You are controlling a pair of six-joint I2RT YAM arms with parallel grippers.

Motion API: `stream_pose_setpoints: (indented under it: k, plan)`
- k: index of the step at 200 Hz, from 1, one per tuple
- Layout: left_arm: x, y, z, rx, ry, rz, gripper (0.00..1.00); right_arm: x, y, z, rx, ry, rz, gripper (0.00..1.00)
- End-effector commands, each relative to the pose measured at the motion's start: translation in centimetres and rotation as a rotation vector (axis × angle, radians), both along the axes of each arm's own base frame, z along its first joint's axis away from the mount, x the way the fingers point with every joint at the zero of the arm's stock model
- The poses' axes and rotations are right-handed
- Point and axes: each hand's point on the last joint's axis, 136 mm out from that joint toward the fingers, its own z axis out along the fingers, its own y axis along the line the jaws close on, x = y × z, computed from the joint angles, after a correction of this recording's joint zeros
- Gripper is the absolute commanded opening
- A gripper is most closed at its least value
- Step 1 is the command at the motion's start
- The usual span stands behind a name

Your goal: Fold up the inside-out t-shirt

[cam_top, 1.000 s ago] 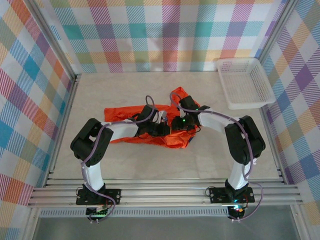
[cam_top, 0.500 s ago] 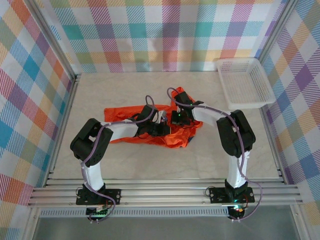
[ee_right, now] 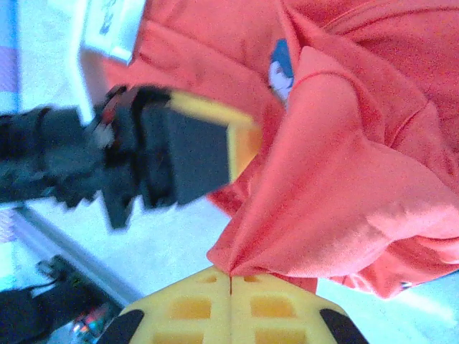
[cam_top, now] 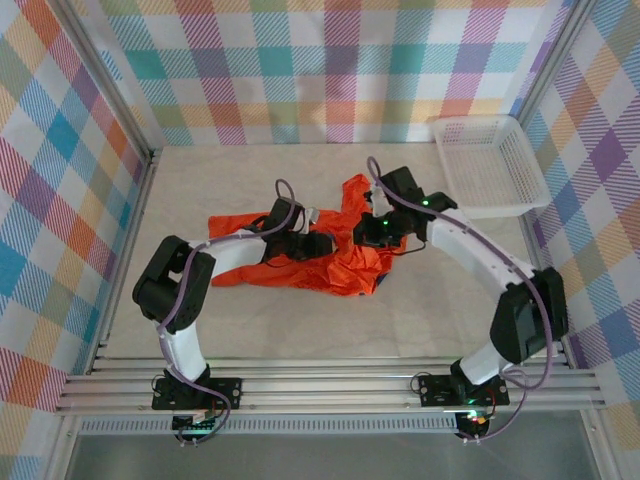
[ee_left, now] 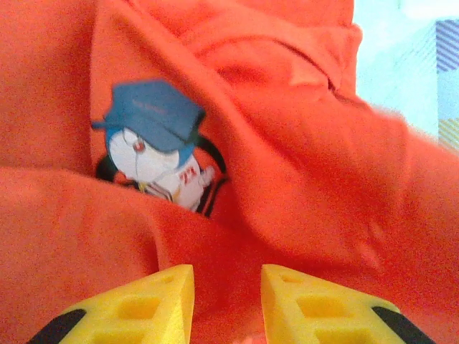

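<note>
**Garment.** The orange t-shirt (cam_top: 352,268) lies crumpled near the middle of the surface (cam_top: 250,330). One part is spread flat toward the left; the rest is bunched up between the two arms. The chest print (ee_left: 154,143), a white character in a blue cap, is exposed in the left wrist view, its lower edge tucked behind a fold.

**Left arm.** The left gripper (cam_top: 318,243) sits low over the bunched middle of the garment. Its yellow fingers (ee_left: 161,294) stand apart with a narrow gap, and orange cloth shows behind that gap. Whether they touch the cloth cannot be determined.

**Right arm.** The right gripper (cam_top: 368,235) is at the right side of the bunch, just beside the left gripper. Its wrist view shows the fingers (ee_right: 186,308) pressed together, pinching a pointed fold of the t-shirt that fans out from their tips.

**Other items.** A white mesh basket (cam_top: 495,208) stands in the far right corner of the surface, well apart from the garment.
</note>
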Motion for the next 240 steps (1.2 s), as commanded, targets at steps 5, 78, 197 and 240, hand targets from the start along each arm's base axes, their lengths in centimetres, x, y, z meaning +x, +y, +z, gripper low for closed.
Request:
stream_pose_setpoints:
  k: [5, 78, 197, 240]
  plan:
    - [1.4, 0.9, -1.8, 0.06, 0.024, 0.021, 0.31, -2.0, 0.1, 3.6, 0.227, 0.071, 0.053, 0.0]
    - [1.1, 2.7, -6.3, 0.109, 0.114, 0.066, 0.26, 7.6, -4.9, -1.5, 0.134, 0.092, -0.221, 0.27]
    - [-0.2, 4.5, 0.9, 0.141, 0.018, 0.076, 0.23, 3.5, -8.4, -9.1, -0.211, 0.085, -0.298, 0.22]
    - [-0.9, 7.5, 2.3, 0.209, 0.033, 0.138, 0.25, 4.7, -8.7, -12.1, -0.264, 0.106, -0.314, 0.29]
